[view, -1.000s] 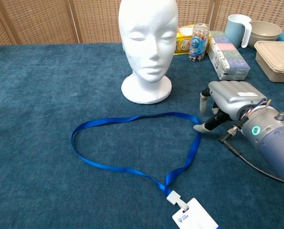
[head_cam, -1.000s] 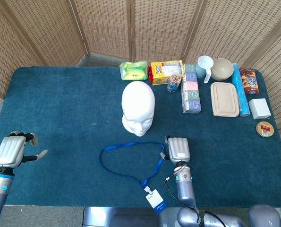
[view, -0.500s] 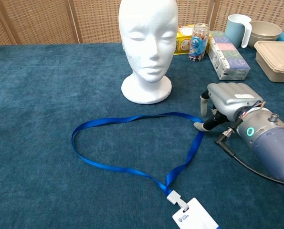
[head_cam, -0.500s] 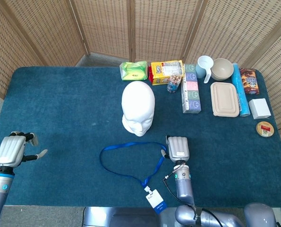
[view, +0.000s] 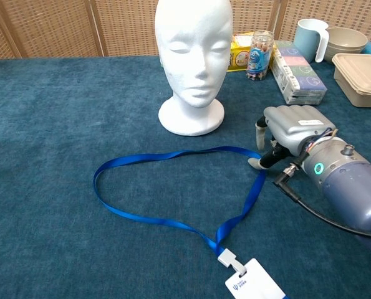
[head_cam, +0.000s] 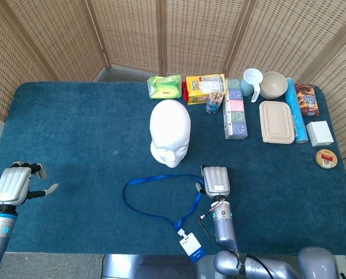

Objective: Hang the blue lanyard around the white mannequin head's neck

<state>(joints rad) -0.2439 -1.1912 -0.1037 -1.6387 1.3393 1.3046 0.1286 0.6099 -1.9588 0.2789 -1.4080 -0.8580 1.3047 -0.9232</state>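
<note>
**Right hand edged in on the lanyard's near bend**

Shifted slightly toward the blue lanyard (view: 173,187) since a second earlier: right hand (view: 291,132), palm down and low over the worktop (head_cam: 79,128), fingertips now just beside the strap's right-hand bend, thumb tip close to or touching it. Nothing gripped yet as far as visible; fingers curled downward, hand empty. Unmoved: left hand (head_cam: 14,183), well apart from the lanyard at its far left, holding nothing, thumb out.

Lay flat as an open loop, long axis running left to right, directly in front of the white mannequin head (head_cam: 170,132), badge (view: 255,285) trailing from the loop's near end. Clearly the nearer hand: the right, with the strap immediately to its left.
</note>
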